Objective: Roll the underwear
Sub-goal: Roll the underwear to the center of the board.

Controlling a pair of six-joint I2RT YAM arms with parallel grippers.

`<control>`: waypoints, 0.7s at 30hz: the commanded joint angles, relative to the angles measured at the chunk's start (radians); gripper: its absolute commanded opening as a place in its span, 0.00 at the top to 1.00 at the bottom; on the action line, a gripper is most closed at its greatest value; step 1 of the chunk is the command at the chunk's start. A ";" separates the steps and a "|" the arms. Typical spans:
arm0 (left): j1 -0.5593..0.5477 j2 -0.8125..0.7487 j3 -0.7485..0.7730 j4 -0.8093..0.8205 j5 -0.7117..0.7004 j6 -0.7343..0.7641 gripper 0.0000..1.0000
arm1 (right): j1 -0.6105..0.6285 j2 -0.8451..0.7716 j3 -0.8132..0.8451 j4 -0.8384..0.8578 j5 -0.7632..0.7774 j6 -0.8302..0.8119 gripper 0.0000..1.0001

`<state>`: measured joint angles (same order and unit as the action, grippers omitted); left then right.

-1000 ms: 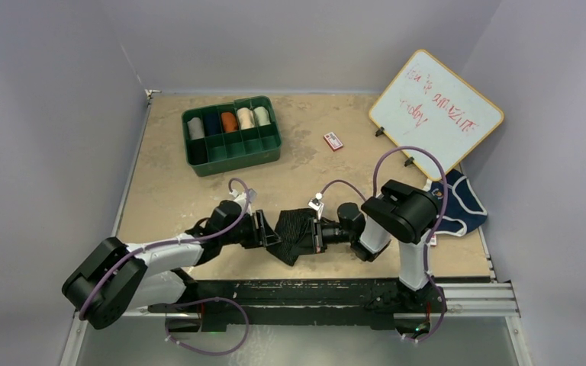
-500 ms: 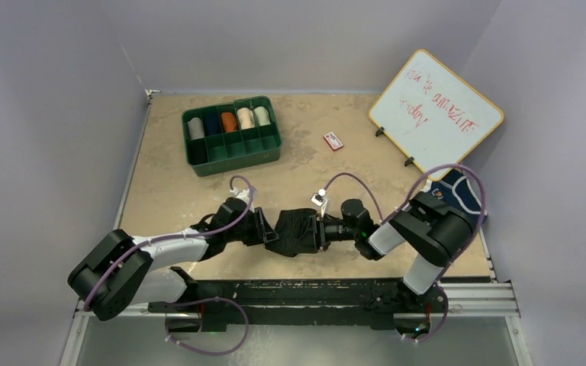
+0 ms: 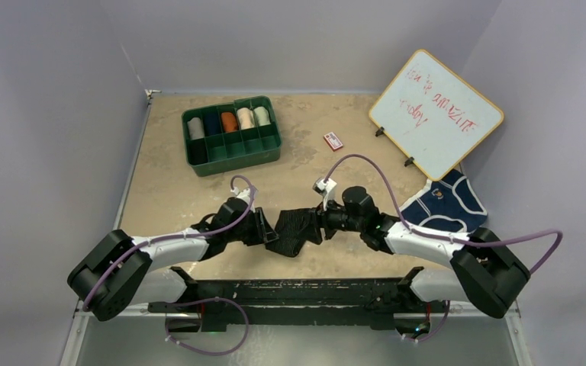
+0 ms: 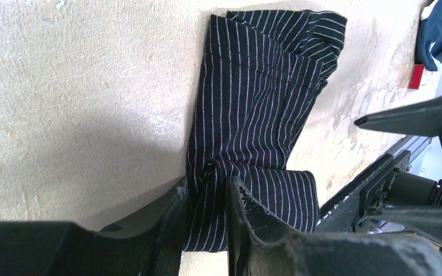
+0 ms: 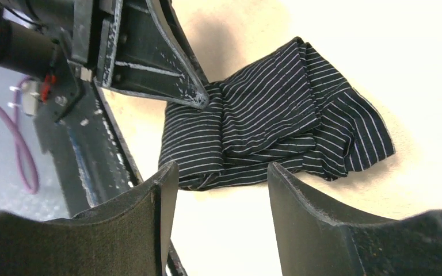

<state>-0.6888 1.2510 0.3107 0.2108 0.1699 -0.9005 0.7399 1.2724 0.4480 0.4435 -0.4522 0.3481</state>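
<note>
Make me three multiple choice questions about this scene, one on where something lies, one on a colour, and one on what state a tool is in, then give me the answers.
1. Where do the navy briefs lie?
A. at the far left corner
B. at the right, just in front of the whiteboard
C. beside a red card

2. What colour is the tray with compartments?
A. green
B. red
C. white

3. What state is the left tool in?
A. open in the air
B. shut on the black briefs
C. shut on a red card

Answers:
1 B, the top view shows them lying below the board's lower edge.
2 A, its walls and dividers are dark green.
3 B, the left wrist view shows striped black cloth pinched between its fingers.
</note>
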 commanded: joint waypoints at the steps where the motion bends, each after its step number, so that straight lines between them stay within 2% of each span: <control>1: -0.009 0.009 0.004 -0.139 -0.037 0.057 0.73 | 0.115 -0.046 0.017 -0.055 0.149 -0.239 0.40; 4: -0.009 0.009 0.008 -0.147 -0.033 0.061 0.74 | 0.296 -0.058 0.015 0.000 0.350 -0.463 0.40; 8: -0.010 0.014 0.010 -0.154 -0.028 0.062 0.73 | 0.408 -0.020 0.014 0.059 0.472 -0.604 0.38; 13: -0.010 0.013 0.011 -0.160 -0.020 0.065 0.73 | 0.490 0.018 0.009 0.111 0.494 -0.749 0.31; 21: -0.010 0.008 0.016 -0.168 -0.017 0.074 0.73 | 0.541 0.159 0.045 0.140 0.507 -0.864 0.35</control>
<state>-0.6907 1.2499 0.3321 0.1661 0.1711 -0.8864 1.2655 1.3777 0.4530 0.5293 0.0113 -0.4137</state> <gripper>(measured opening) 0.271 0.666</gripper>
